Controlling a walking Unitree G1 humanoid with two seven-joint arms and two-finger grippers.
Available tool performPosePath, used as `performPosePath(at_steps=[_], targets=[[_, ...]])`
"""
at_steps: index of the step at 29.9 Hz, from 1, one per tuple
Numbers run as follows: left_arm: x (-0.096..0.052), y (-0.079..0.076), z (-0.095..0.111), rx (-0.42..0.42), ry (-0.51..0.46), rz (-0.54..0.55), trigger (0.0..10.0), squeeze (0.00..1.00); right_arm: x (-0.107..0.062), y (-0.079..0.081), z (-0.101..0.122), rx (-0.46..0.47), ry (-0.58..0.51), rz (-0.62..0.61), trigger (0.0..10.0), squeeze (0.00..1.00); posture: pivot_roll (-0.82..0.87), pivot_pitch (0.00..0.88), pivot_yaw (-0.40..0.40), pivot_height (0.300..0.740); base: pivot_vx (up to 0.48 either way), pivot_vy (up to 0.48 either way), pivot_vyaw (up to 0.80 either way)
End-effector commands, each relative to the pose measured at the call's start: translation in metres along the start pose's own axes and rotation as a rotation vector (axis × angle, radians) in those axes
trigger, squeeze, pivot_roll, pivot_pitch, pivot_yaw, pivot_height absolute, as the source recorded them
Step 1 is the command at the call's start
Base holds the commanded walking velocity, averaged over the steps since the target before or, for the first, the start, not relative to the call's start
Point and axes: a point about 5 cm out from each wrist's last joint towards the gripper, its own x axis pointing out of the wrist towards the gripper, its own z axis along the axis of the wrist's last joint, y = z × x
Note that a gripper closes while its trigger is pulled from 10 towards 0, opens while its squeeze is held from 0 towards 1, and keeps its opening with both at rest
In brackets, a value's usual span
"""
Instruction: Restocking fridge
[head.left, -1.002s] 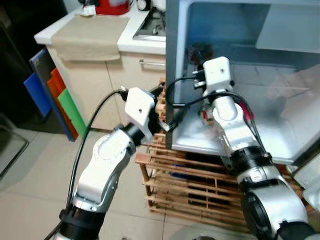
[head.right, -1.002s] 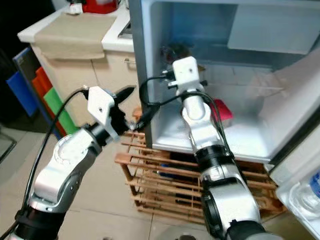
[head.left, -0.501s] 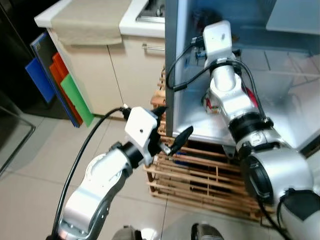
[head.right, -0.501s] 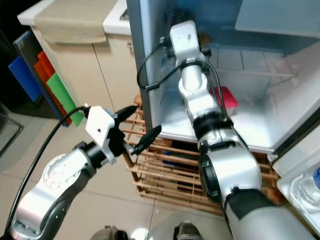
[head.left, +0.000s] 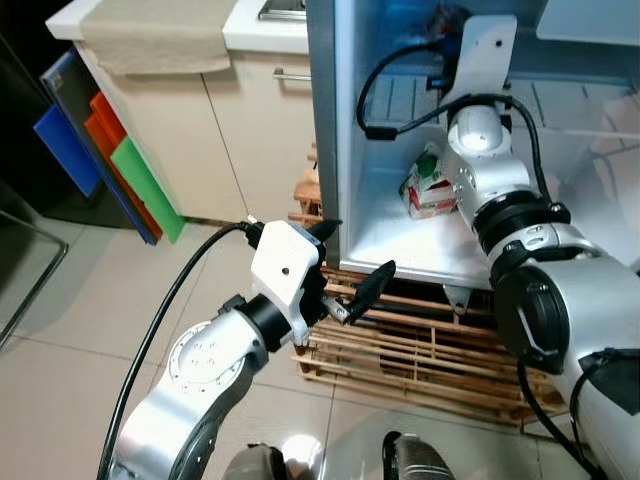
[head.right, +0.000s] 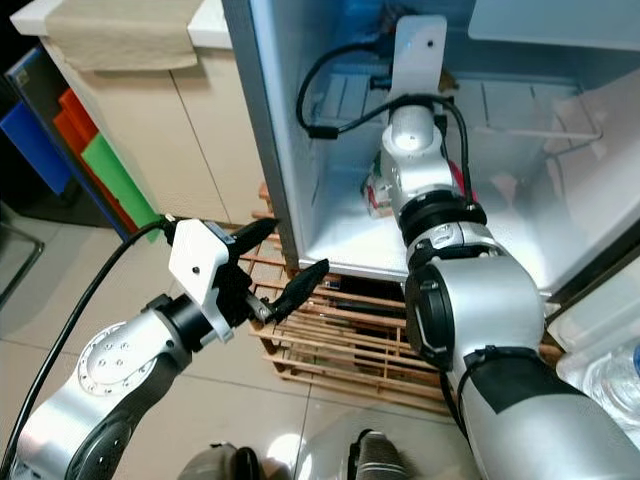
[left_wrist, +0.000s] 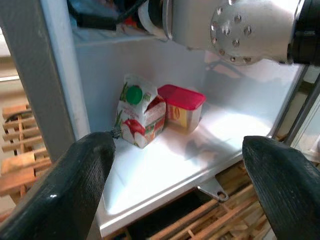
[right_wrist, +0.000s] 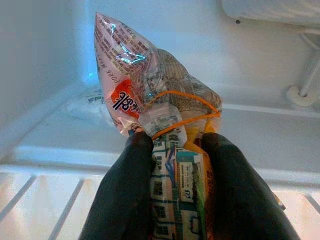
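Observation:
The open fridge holds a milk carton and a red-lidded tub on its bottom floor. My right arm reaches up to the wire shelf inside. There my right gripper is shut on a clear printed plastic bag tied with an orange rubber band, holding it just above the shelf near the back wall. My left gripper is open and holds nothing. It hovers outside the fridge, low by the front left corner, facing the carton.
The fridge stands on a wooden slat rack. A cream cabinet with a beige cloth on top stands to the left, with coloured boards leaning beside it. The fridge door hangs open at right. Tiled floor lies below.
The view has dipped and moved closer. My right arm has pushed deeper into the fridge. My left gripper has come away from the fridge's left edge, lower and open.

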Motion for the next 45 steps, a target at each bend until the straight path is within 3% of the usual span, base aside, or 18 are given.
performPosePath(at_steps=[1,4,10,16,23,26,33,34,37,40,42,45], targets=[[-0.002,-0.002,0.001,0.001,0.002,0.003,10.0,0.00,0.000,0.008,0.005,0.009,-0.009,0.021,10.0,1.00,0.12,0.215,0.066,0.740,0.000,0.000,0.00],[-0.002,-0.003,0.002,-0.003,0.004,0.012,10.0,0.00,0.000,0.012,0.013,0.001,-0.051,0.025,10.0,1.00,0.13,0.217,0.057,0.740,0.000,0.000,0.00],[-0.002,-0.002,0.001,-0.001,0.005,0.017,10.0,0.00,0.001,0.020,0.035,-0.105,-0.145,0.004,10.0,1.00,0.12,0.206,0.051,0.740,0.000,0.000,0.00],[0.001,0.005,0.003,0.029,0.002,0.000,10.0,0.00,0.002,0.026,0.057,-0.043,-0.204,-0.011,10.0,1.00,0.11,0.181,0.060,0.740,0.000,0.000,0.00],[0.005,0.023,0.001,0.066,0.012,0.004,10.0,0.00,-0.001,0.022,0.041,-0.011,-0.182,-0.010,10.0,1.00,0.07,0.123,0.061,0.740,0.000,0.000,0.00],[0.007,0.028,0.003,0.012,-0.014,0.034,10.0,0.00,-0.008,0.015,0.032,-0.005,-0.223,-0.030,10.0,1.00,0.05,0.097,0.061,0.740,0.000,0.000,0.00],[0.024,0.032,0.000,0.008,-0.047,0.022,10.0,0.00,-0.059,0.006,0.018,-0.080,-0.340,0.004,10.0,1.00,-0.03,0.011,0.077,0.740,0.000,0.000,0.00],[0.024,0.032,0.000,0.008,-0.047,0.022,10.0,0.00,-0.059,0.006,0.018,-0.080,-0.340,0.004,10.0,1.00,-0.03,0.011,0.077,0.740,0.000,0.000,0.00],[0.040,0.040,-0.004,0.013,-0.047,0.046,10.0,0.00,-0.091,-0.001,-0.001,-0.066,-0.322,0.039,10.0,1.00,-0.09,0.000,0.099,0.740,0.000,0.000,0.00],[0.044,0.051,-0.006,-0.010,-0.044,0.106,10.0,0.00,-0.106,-0.013,-0.013,-0.052,-0.290,0.041,10.0,1.00,-0.11,0.000,0.119,0.740,0.000,0.000,0.00],[0.037,0.060,-0.009,-0.038,-0.039,0.175,10.0,0.00,-0.118,-0.023,-0.016,-0.058,-0.276,0.038,10.0,1.00,-0.12,0.000,0.128,0.740,0.000,0.000,0.00],[0.012,0.070,-0.016,-0.049,-0.027,0.257,10.0,0.00,-0.140,-0.046,-0.031,-0.068,-0.217,0.015,10.0,1.00,-0.11,0.000,0.117,0.740,0.000,0.000,0.00]])
